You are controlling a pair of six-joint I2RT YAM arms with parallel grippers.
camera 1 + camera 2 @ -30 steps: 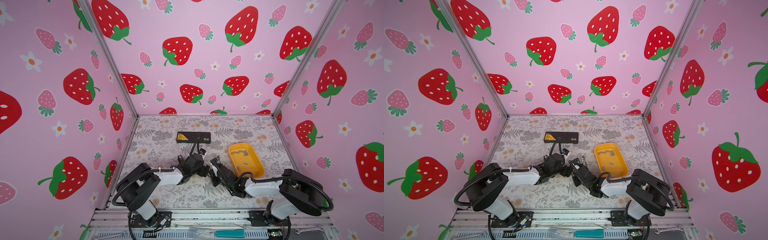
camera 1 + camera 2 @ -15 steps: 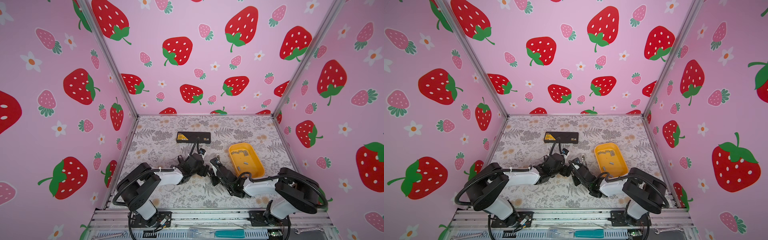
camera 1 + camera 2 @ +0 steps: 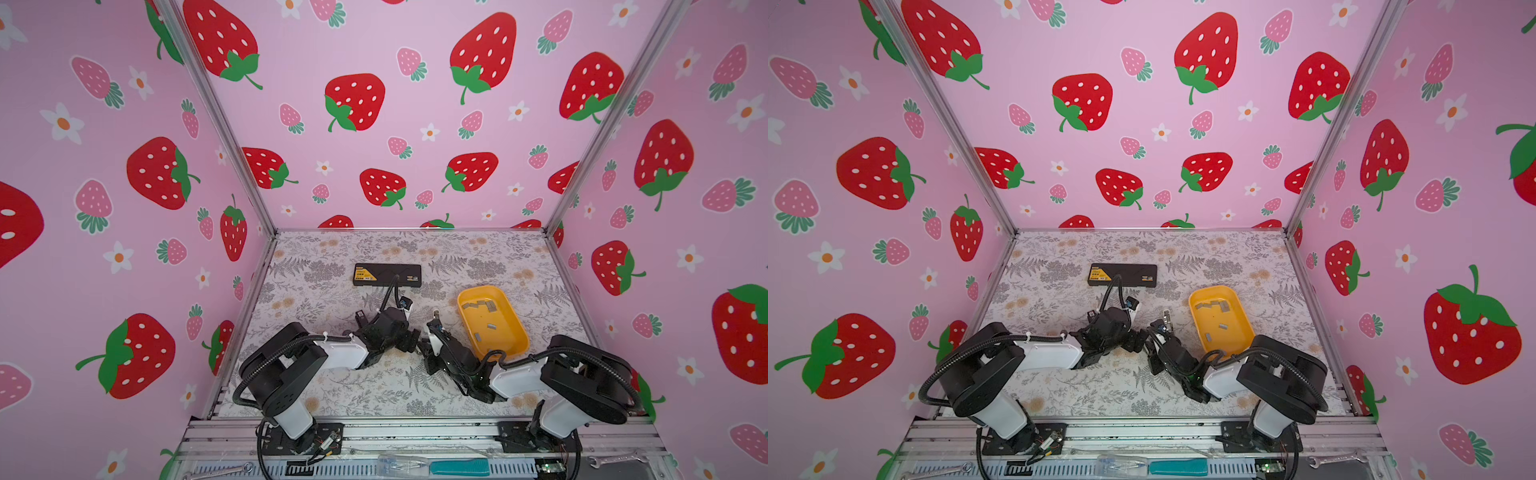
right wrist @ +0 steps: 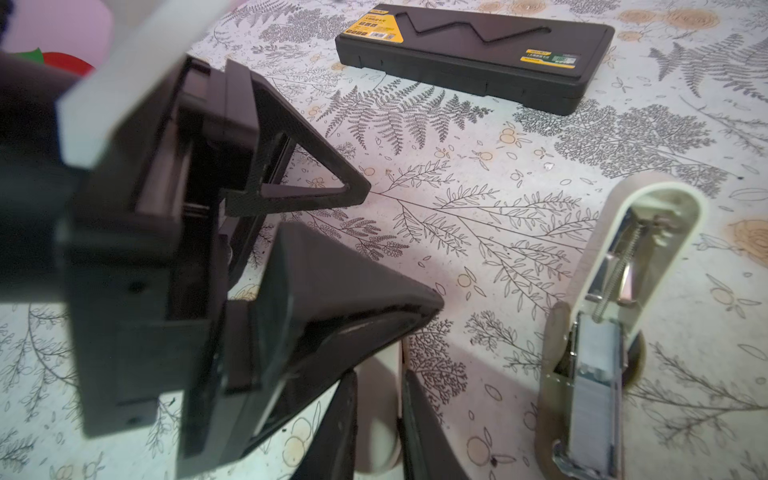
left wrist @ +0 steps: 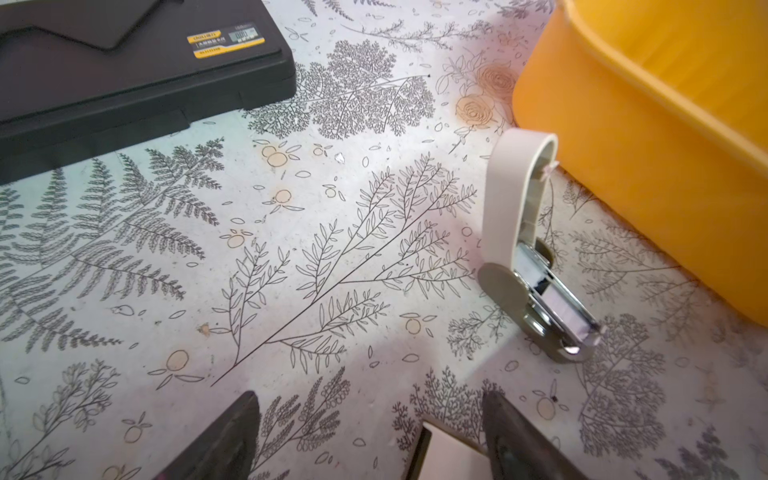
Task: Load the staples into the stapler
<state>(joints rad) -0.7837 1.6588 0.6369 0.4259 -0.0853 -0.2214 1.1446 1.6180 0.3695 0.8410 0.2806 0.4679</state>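
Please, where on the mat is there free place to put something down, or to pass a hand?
Free: the mat left of the case; the back strip behind the tray; the front between the arms. Crowded: the middle, where left gripper, right gripper (shut on a whitish piece) and stapler sit close beside the tray.

bright even light; top views bow at edges; left gripper (image 4: 405, 249) blurred, probably defocus.

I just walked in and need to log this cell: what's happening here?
Two robot arms meet mid-table. The right hand is shut on a small whitish piece; the left hand hangs open right beside it. A whitish stapler stands flipped open next to the yellow tray, where loose staples lie.
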